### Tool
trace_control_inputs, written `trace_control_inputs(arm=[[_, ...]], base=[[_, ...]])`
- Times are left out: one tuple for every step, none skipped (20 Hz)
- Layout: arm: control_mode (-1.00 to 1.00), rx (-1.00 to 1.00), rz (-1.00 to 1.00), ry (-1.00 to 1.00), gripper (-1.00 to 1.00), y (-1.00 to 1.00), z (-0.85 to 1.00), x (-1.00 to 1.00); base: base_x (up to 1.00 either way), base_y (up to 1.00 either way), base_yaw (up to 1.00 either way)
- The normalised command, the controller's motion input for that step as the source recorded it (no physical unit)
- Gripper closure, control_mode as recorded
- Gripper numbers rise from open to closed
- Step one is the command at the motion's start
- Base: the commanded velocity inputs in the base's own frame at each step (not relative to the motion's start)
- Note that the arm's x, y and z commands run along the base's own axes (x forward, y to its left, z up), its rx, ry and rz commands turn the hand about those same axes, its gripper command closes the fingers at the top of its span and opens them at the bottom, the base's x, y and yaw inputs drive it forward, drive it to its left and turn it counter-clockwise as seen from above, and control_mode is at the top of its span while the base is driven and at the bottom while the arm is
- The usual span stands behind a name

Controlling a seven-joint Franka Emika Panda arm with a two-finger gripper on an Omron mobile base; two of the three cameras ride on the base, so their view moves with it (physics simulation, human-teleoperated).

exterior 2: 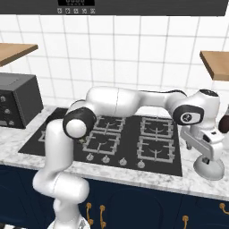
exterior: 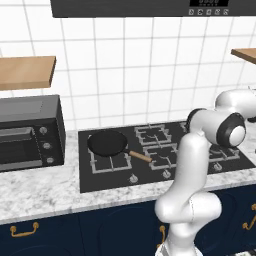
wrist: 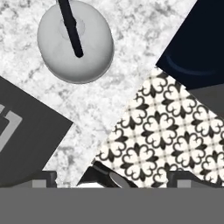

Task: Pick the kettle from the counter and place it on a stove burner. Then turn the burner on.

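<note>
Domed silvery-grey metal kettle (exterior 2: 209, 169) on speckled marble counter (wrist: 127, 26), beside black cooktop's (exterior 2: 127, 138) right edge. Two-finger gripper (wrist: 112, 179): fingers wide apart.

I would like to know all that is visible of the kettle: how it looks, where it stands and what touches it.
The kettle is a small, pale grey dome, smooth and perhaps metal, with a thin dark handle arching over its top. It stands upright on the marble counter, just off the right end of the black cooktop. The open gripper is above it; in the hand view nothing but the counter appears to touch it.
</note>
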Motion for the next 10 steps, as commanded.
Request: trace_control_inputs(arm=[[-1.0, 0.0, 0.0, -0.05, -1.0, -0.14, -0.55, 0.22], [-1.0, 0.0, 0.0, -0.07, -1.0, -0.16, -0.54, 0.26], [-1.0, 0.0, 0.0, -0.08, -1.0, -0.19, -0.4, 0.31], [-1.0, 0.0, 0.0, -0.11, -1.0, -0.21, -0.25, 0.37], [-1.0, 0.01, 0.02, -0.14, -1.0, -0.22, -0.15, 0.4], [-1.0, 0.0, 0.04, -0.15, -1.0, -0.23, -0.14, 0.41], [-1.0, 0.0, 0.08, -0.15, -1.0, -0.29, -0.15, 0.36], [-1.0, 0.0, 0.07, -0.13, -1.0, -0.35, -0.19, 0.31], [-1.0, 0.0, 0.06, -0.12, -1.0, -0.42, -0.21, 0.29], [-1.0, -0.02, 0.04, -0.12, -1.0, -0.48, -0.31, 0.26]], base=[[0.0, 0.0, 0.0], [0.0, 0.0, 0.0], [0.0, 0.0, 0.0], [0.0, 0.0, 0.0], [0.0, 0.0, 0.0], [0.0, 0.0, 0.0], [0.0, 0.0, 0.0], [0.0, 0.0, 0.0], [0.0, 0.0, 0.0], [0.0, 0.0, 0.0]])
